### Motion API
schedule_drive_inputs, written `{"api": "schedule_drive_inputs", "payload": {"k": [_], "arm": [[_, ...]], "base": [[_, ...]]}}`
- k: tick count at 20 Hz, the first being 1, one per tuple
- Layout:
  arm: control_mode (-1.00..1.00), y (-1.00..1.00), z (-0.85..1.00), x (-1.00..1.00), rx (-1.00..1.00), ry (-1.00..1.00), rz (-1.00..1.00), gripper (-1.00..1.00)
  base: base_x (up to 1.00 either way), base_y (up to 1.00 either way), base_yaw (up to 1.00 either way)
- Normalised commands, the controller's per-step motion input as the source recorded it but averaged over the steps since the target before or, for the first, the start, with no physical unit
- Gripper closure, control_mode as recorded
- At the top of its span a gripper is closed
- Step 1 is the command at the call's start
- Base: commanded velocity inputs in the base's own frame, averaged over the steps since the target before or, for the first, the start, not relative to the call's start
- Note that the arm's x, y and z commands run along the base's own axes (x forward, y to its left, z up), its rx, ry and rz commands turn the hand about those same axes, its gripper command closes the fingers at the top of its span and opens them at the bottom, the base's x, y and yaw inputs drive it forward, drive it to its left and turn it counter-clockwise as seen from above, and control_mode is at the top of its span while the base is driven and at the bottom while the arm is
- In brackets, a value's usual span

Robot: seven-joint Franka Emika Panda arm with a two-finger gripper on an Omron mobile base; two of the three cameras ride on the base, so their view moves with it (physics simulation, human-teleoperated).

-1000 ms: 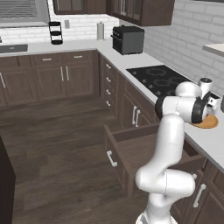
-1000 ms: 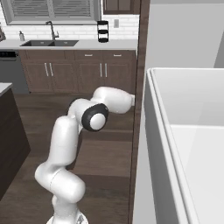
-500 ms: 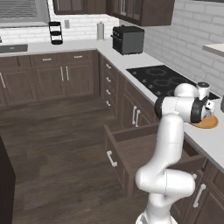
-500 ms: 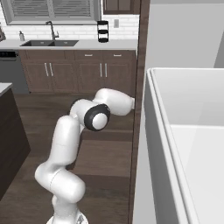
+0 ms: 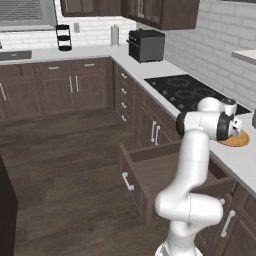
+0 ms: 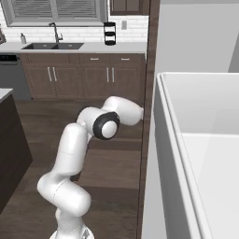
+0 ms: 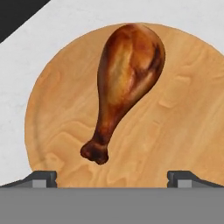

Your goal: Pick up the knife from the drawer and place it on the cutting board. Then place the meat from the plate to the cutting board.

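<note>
The meat (image 7: 124, 83), a reddish-brown drumstick, lies on the round tan plate (image 7: 183, 127) with its bone end pointing toward the hand camera. My gripper (image 7: 112, 179) hovers just above the plate, open, its fingertips (image 7: 41, 178) spread wide on either side of the bone end and touching nothing. From the left base camera, the gripper (image 5: 236, 124) hangs over the plate (image 5: 236, 140) on the counter right of the stove. The wide drawer (image 5: 165, 177) stands pulled out below the counter; the arm hides part of its inside. The knife and cutting board are out of view.
A black cooktop (image 5: 192, 92) lies left of the plate, its dark corner (image 7: 17, 13) showing in the hand view. A black toaster oven (image 5: 146, 45) stands at the far counter corner. A tall white and brown panel (image 6: 150, 116) blocks the right base view.
The hand has shifted slightly toward the plate; the arm is otherwise nearly still.
</note>
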Motion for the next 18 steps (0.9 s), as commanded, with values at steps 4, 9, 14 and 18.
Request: {"api": "schedule_drive_inputs", "payload": {"k": [4,9,14,18], "arm": [[-1.00,0.00,-0.31,0.01,0.00,0.00,0.00,-1.00],[-1.00,0.00,-0.11,0.20,0.00,0.00,0.00,-1.00],[-1.00,-0.04,0.06,0.19,0.00,0.00,0.00,-1.00],[-1.00,-0.20,0.02,0.15,0.00,0.00,0.00,-1.00]], "base": [[0.00,0.00,0.00],[0.00,0.00,0.00],[0.00,0.00,0.00],[0.00,0.00,0.00]]}}
